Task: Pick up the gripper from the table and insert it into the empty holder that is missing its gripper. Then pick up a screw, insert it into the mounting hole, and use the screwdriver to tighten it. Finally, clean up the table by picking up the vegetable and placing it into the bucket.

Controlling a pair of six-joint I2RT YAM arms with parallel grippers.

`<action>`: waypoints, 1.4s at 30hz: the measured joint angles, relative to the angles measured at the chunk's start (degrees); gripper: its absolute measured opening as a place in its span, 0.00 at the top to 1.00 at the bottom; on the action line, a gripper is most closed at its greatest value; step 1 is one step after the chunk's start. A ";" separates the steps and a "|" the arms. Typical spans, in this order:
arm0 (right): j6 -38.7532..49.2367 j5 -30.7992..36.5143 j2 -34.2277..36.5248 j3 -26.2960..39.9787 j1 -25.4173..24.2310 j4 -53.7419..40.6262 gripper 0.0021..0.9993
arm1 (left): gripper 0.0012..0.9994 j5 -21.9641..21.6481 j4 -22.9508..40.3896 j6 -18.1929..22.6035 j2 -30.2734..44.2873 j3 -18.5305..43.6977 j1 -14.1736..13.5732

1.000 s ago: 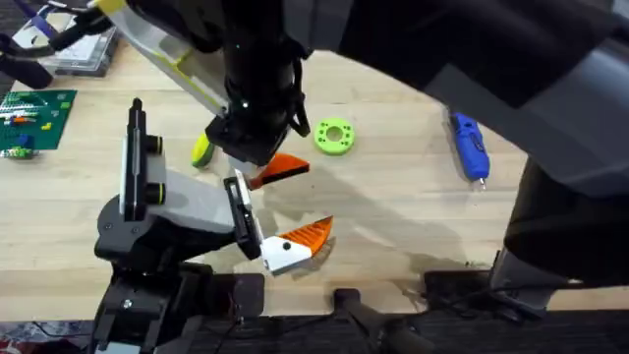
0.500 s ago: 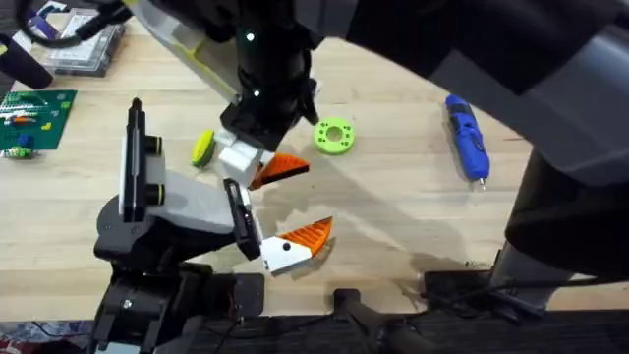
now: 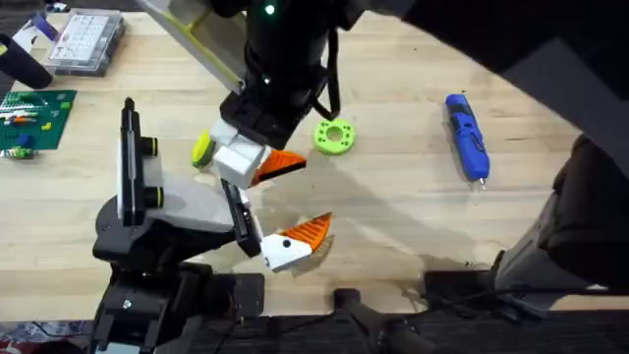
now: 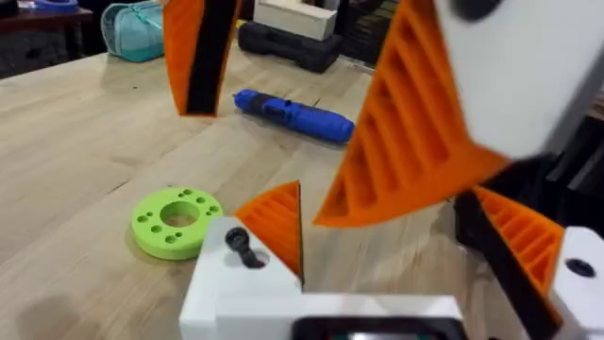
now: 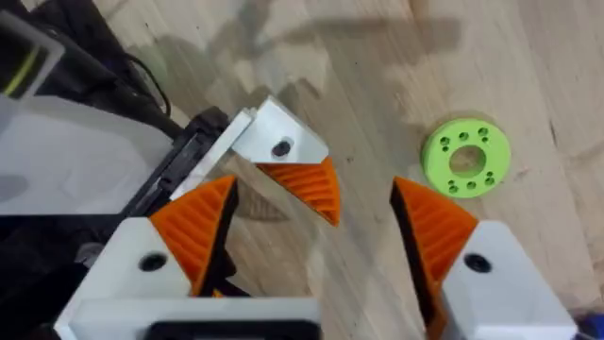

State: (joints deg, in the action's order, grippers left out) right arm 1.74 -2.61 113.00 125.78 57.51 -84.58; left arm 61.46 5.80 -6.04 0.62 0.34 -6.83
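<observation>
- Your right jaws hung wide open and empty over the gripper, one orange pad on each side of it. The gripper sat on the holder at its upper mount, left of desk centre.
- I judged it only seated, not fastened. A brush from either pad as you pulled away could have tipped it or dragged it off the mount.
- The holder looked to be the left arm's own hand. Its jaws stood apart with nothing between them; closing them could have shaken the loose gripper free.
- The arm hung low over the vegetable, at 10 o'clock from the gripper. A sideways sweep could have knocked it away, or the green ring at 2 o'clock.
- The right wrist view showed the mounting hole in the white base, which the overhead view did not resolve.
- The overhead view showed the vegetable and the holder's other finger at 5 o'clock.
- The left wrist view showed the screwdriver lying flat, well beyond the ring. I could pick out a black screw standing in the gripper's mounting hole.
</observation>
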 joint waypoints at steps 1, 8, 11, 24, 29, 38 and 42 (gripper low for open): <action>-0.05 0.00 -0.16 0.00 -0.02 0.06 0.00 | 0.01 0.01 0.00 0.00 0.00 0.00 0.00; -0.05 -0.02 -0.27 0.00 0.01 1.44 0.00 | 0.01 -0.01 0.00 0.00 0.00 0.00 0.00; -0.05 -0.03 -0.27 0.00 0.01 2.78 0.02 | 0.01 -0.01 0.00 0.00 0.00 0.00 0.00; -0.28 -3.10 0.16 0.00 0.01 2.66 0.62 | 0.01 -0.01 0.00 0.00 0.00 0.00 0.00; -0.27 -3.28 2.49 0.00 0.04 2.02 0.62 | 0.01 -0.01 0.00 0.00 0.00 0.00 0.00; 0.00 -3.28 4.18 -0.04 0.14 3.43 0.64 | 0.01 -0.01 0.00 0.00 0.00 0.00 0.00; 0.20 -3.29 4.18 -0.04 0.14 3.88 0.73 | 0.01 -0.01 0.00 0.00 0.00 0.00 0.00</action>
State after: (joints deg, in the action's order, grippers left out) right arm 1.94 -5.91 117.19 125.73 57.65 -80.70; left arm 61.45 5.80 -6.04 0.62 0.34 -6.83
